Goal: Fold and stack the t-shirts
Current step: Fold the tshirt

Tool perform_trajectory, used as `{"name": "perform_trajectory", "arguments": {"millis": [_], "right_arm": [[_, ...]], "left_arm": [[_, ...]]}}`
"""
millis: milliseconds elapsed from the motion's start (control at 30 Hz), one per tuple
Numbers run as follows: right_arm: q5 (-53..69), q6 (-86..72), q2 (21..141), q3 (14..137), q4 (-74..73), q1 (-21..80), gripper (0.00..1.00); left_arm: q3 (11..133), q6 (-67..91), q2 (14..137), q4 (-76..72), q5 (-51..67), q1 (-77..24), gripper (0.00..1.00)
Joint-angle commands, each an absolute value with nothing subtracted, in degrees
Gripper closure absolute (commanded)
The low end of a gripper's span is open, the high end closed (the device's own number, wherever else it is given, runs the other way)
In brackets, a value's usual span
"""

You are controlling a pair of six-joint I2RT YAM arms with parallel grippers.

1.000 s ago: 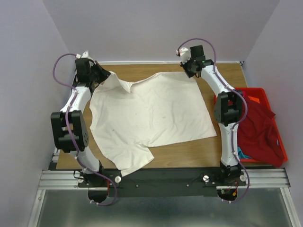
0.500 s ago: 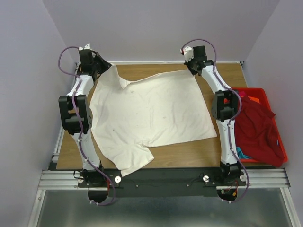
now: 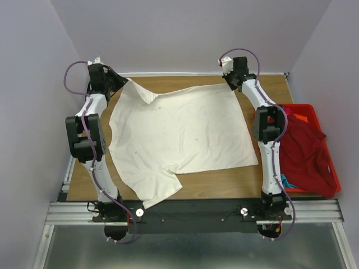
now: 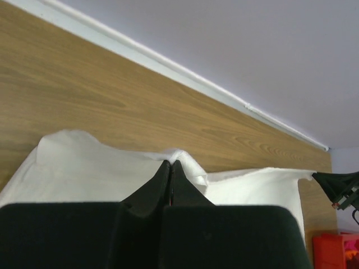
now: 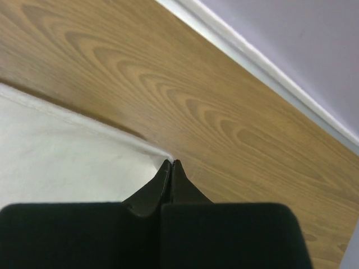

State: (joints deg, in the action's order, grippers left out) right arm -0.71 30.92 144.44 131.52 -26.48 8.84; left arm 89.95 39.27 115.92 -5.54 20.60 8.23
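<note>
A cream-white t-shirt (image 3: 179, 137) lies spread over the wooden table, one sleeve hanging toward the front edge. My left gripper (image 3: 122, 82) is shut on its far left corner, and in the left wrist view (image 4: 171, 163) the cloth (image 4: 84, 168) bunches at the tips. My right gripper (image 3: 229, 85) is shut on the far right corner, pinched at the tips in the right wrist view (image 5: 171, 162), with the cloth (image 5: 61, 162) to the left. A dark red t-shirt (image 3: 303, 154) lies in the red crate, with teal cloth (image 3: 287, 182) beneath it.
The red plastic crate (image 3: 332, 168) stands at the right edge of the table, beside the right arm. The back wall runs just behind both grippers. Bare wood (image 3: 224, 182) shows along the front and at the far right.
Both grippers have drawn the shirt's far corners back toward the wall and outward, and the far edge is now stretched flatter.
</note>
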Motion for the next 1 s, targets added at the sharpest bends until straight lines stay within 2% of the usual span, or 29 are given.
{"name": "perform_trajectory", "arguments": {"millis": [0,667,967], "right_arm": [[-0.35,30.67,141.24,128.59,-24.96,8.26,0.99],[1.58,31.2,137.73,123.75,-24.17,8.17,0.99],[2.11,31.73,132.11,117.43,-23.73,8.09,0.99]], "left_arm": [[86.49,39.02,110.48,-8.88,24.08,8.96,1.0],[85.26,38.41,108.02,-7.91,25.05,9.32,1.0],[78.51,36.56,99.59,-6.85,23.73,9.93,1.0]]}}
